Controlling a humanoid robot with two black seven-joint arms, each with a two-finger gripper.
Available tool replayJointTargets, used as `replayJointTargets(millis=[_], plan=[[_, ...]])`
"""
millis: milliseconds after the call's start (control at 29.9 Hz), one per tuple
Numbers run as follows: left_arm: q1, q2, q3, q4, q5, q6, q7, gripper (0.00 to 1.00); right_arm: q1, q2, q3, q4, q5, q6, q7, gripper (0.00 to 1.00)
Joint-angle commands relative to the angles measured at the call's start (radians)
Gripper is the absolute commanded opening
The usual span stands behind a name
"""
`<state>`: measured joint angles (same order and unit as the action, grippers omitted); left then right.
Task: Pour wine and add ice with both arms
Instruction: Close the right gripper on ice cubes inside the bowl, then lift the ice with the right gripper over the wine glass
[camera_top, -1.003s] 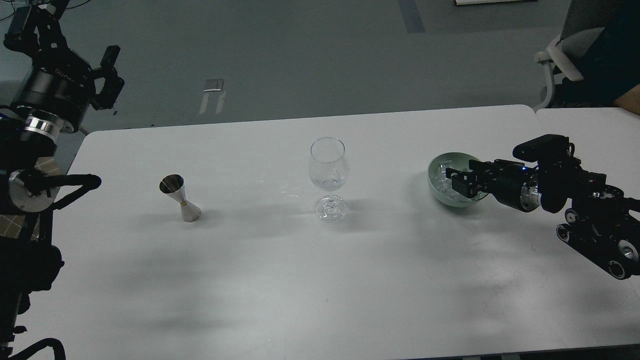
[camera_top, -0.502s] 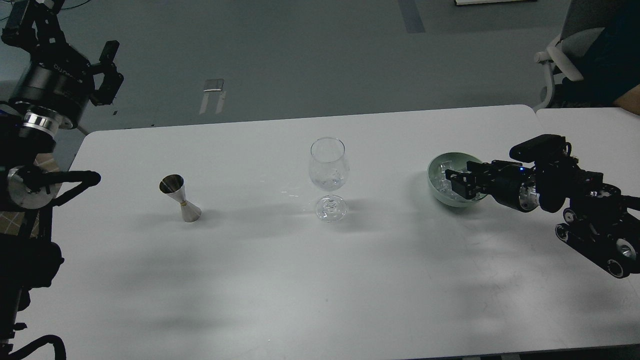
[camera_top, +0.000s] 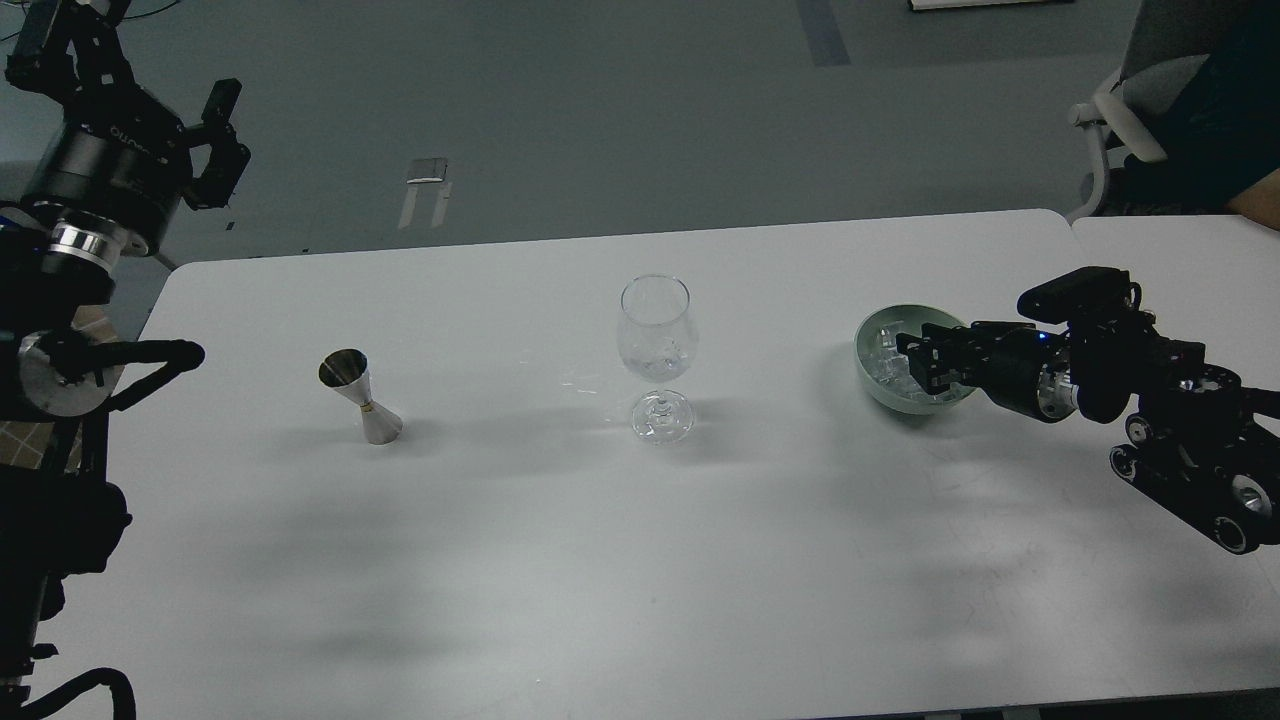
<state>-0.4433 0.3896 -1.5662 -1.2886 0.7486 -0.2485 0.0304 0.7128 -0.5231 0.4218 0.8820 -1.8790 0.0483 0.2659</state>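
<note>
A clear wine glass (camera_top: 656, 345) stands upright at the table's middle. Something clear glints low in its bowl; I cannot tell what. A steel jigger (camera_top: 360, 397) stands to its left. A pale green bowl (camera_top: 872, 378) at the right holds several clear ice cubes (camera_top: 887, 357). My right gripper (camera_top: 914, 362) reaches in from the right, with its fingertips inside the bowl among the ice. Its dark fingers overlap, so I cannot tell whether they hold a cube. My left gripper (camera_top: 222, 140) is raised off the table's far left corner, open and empty.
The white table (camera_top: 560, 560) has a second table butted against its right end (camera_top: 1180, 250). An office chair (camera_top: 1130, 110) stands at the far right behind it. My left arm's elbow and cables (camera_top: 110, 360) overhang the table's left edge.
My right gripper has shifted slightly up and right inside the bowl. My left arm has lifted a little. The glass, jigger and bowl have not moved.
</note>
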Motion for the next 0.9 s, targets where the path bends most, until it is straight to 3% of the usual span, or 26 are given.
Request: replayJointTargets(millis=[0, 267, 669, 869], plan=[[0.000, 0.002, 0.000, 0.000, 0.001, 0.000, 0.000, 0.98, 0.002, 0.003, 0.000, 0.000, 0.001, 0.001, 0.000, 0.03], [0.000, 0.000, 0.000, 0.000, 0.002, 0.000, 0.000, 0.98, 0.016, -0.015, 0.009, 0.020, 0.011, -0.001, 0.000, 0.01], [-0.006, 0.002, 0.000, 0.000, 0.002, 0.000, 0.000, 0.98, 0.243, -0.209, 0.006, 0.268, 0.024, 0.025, 0.016, 0.01], [-0.006, -0.002, 0.000, 0.000, 0.005, 0.000, 0.002, 0.98, 0.361, -0.199, -0.003, 0.370, 0.029, 0.126, 0.024, 0.01]])
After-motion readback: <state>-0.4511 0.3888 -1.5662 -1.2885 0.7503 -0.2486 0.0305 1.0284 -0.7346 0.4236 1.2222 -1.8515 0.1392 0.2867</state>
